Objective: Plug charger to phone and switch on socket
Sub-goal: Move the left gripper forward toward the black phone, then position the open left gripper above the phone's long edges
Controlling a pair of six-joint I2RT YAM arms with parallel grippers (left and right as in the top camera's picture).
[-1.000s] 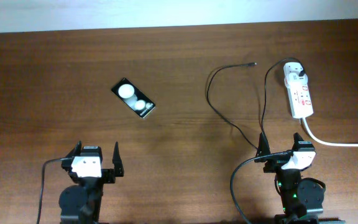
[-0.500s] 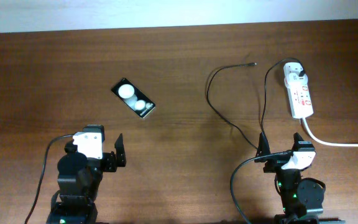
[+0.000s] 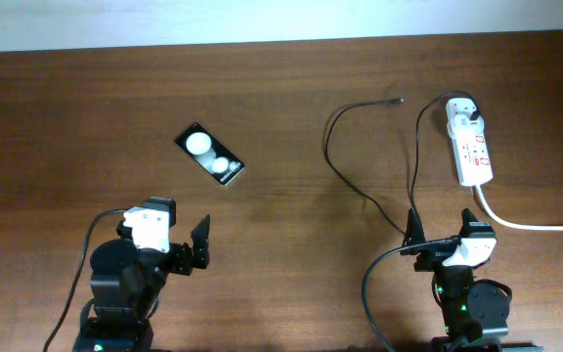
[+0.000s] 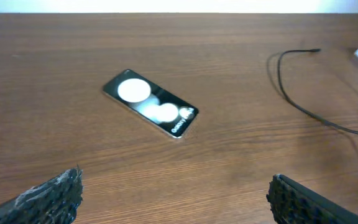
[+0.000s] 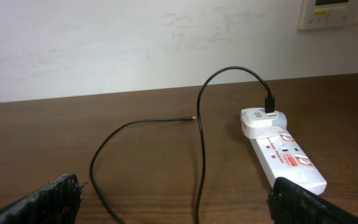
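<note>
The black phone [image 3: 210, 154] lies at an angle on the table, screen up with two white glares; it also shows in the left wrist view [image 4: 151, 111]. The black charger cable [image 3: 332, 156] loops from its loose tip [image 3: 400, 100] to a white plug [image 3: 462, 112] seated in the white socket strip [image 3: 471, 147]. In the right wrist view the cable [image 5: 201, 149], tip [image 5: 192, 117] and strip [image 5: 283, 157] are ahead. My left gripper [image 3: 184, 249] is open and empty, short of the phone. My right gripper [image 3: 445, 235] is open and empty, near the cable.
The strip's thick white cord [image 3: 536, 226] runs off to the right edge. A pale wall [image 5: 135, 43] stands behind the table's far edge. Each arm's own black cable hangs beside its base.
The left arm has swung to the right and forward, turning toward the phone. The right arm, phone, cable and strip have not moved.
</note>
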